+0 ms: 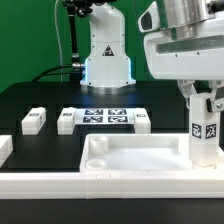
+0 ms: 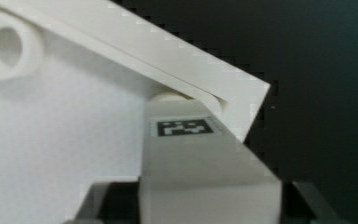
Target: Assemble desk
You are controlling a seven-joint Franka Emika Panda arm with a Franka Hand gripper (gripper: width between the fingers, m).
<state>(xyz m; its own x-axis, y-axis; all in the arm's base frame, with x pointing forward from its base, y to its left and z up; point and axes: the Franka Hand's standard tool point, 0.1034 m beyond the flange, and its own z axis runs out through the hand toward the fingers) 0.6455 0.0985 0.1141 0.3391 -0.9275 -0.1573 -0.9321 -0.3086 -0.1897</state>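
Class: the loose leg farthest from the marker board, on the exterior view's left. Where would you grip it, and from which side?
Probably take the leg from straight above, across its two flat opposite sides, about mid-length: it lies on the table, a squared block, with bare space on both sides.

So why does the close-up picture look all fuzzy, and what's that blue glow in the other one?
Wrist view: the camera is very near, so the leg and desktop look soft and bright white, with little shading. Exterior view: sharper; the blue glow is light on the robot's base, and the gripper holding the leg looks slightly blurred.
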